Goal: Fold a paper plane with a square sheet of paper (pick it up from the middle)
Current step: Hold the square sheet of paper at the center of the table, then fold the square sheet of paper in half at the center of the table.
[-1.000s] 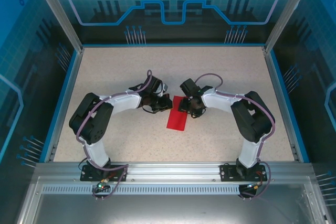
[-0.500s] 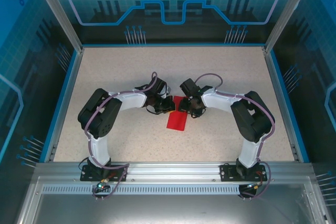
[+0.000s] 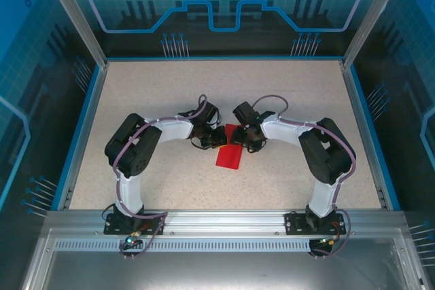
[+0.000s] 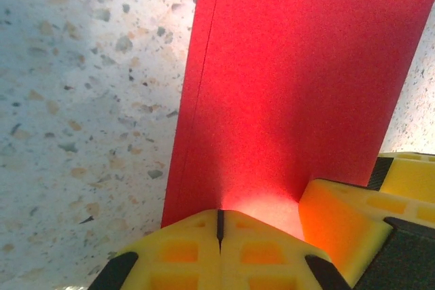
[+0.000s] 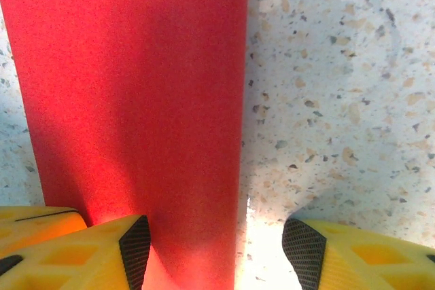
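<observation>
Item: square sheet of paper point(image 3: 229, 157), one, bright red, doubled into a flat oblong, lying mid-table point(image 3: 149, 93). My left gripper point(image 4: 219, 219), pressed together at the sheet's far end, has come down lower since a second ago. My right gripper point(image 5: 216, 242), spread astride one long edge, is unmoved. Grippers: two.
</observation>
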